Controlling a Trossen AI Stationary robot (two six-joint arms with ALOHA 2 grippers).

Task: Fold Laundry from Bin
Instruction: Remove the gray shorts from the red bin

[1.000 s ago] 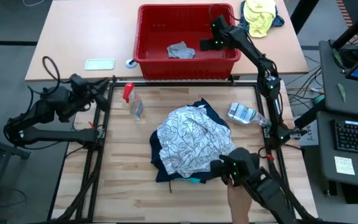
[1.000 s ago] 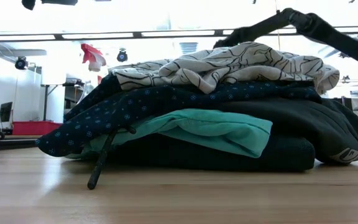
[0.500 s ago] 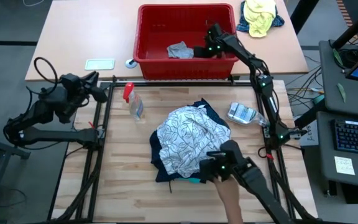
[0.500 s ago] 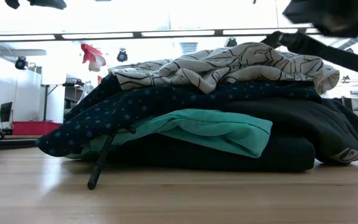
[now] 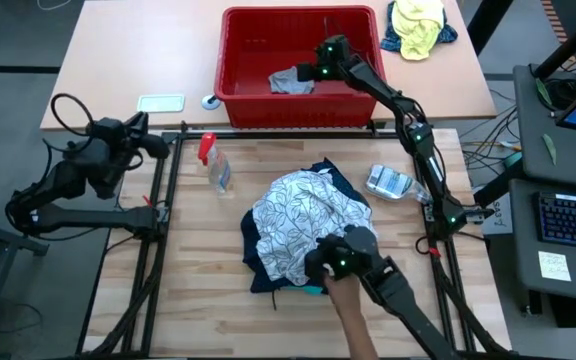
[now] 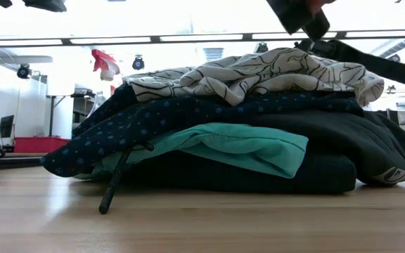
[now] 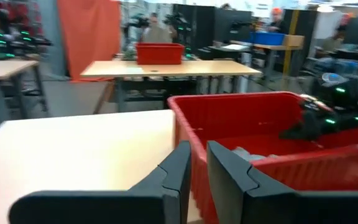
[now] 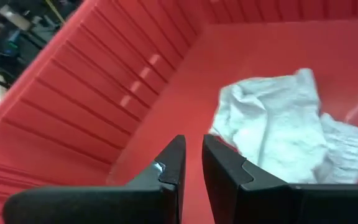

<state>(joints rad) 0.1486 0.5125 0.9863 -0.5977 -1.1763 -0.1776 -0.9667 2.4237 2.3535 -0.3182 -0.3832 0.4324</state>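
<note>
The red bin (image 5: 258,50) stands on the far table, beyond the wooden table. One light grey garment (image 5: 290,81) lies crumpled on the bin's floor and also shows in the right wrist view (image 8: 284,134). My right gripper (image 5: 315,72) is inside the bin, just right of that garment, with its fingers (image 8: 174,155) shut and short of the cloth. A pile of folded laundry (image 5: 308,235) lies on the wooden table: a leaf-print piece (image 6: 259,74) on top, then navy dotted (image 6: 160,116), turquoise (image 6: 245,144) and black. My left gripper (image 5: 156,146) is shut and waits off the table's far left corner.
A dark device with green lights (image 5: 343,262), with a person's forearm (image 5: 353,315) behind it, reaches from the near edge over the pile. A red-capped spray bottle (image 5: 214,165) and a clear packet (image 5: 390,183) flank the pile. A yellow-and-blue bundle (image 5: 416,25) lies right of the bin.
My right gripper has gone from the bin's right rim toward the table's left, into the bin and up to the light grey garment. The dark device with the person's forearm has moved left along the near side of the pile. The pile has kept still.
</note>
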